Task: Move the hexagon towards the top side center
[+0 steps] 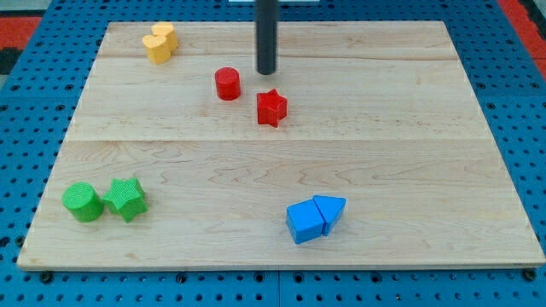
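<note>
Two yellow blocks sit pressed together near the board's top left corner, one (165, 36) behind the other (156, 49). One looks like the hexagon, but I cannot tell which. My tip (266, 72) rests on the board near the top centre, well to the right of the yellow pair and touching nothing. A red cylinder (227, 83) stands just left of and below the tip. A red star (271, 107) lies just below the tip.
A green cylinder (83, 202) and a green star (126, 199) touch near the bottom left. A blue cube (304, 222) and a blue triangle (331, 209) touch at the bottom, right of centre. The wooden board (409, 128) lies on blue pegboard.
</note>
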You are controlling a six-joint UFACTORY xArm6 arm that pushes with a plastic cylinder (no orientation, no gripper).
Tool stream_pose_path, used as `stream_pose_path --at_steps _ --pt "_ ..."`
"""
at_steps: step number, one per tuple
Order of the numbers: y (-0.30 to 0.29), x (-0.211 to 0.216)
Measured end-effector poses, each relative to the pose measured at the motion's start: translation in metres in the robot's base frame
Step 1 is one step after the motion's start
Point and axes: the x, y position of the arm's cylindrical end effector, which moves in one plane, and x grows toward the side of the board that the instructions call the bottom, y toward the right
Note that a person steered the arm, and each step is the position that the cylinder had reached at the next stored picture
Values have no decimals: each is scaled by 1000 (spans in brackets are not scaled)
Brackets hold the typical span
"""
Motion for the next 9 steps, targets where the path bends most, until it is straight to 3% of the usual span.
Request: stream_pose_path --at_steps 1,2,3,4,6,7,8,9 --pt "-36 23" --pt "-10 91" --pt "-47 70" --pt "-139 39" --pt "-190 -16" --pt "-189 -61" --pt "-163 -77" --pt "-87 -76"
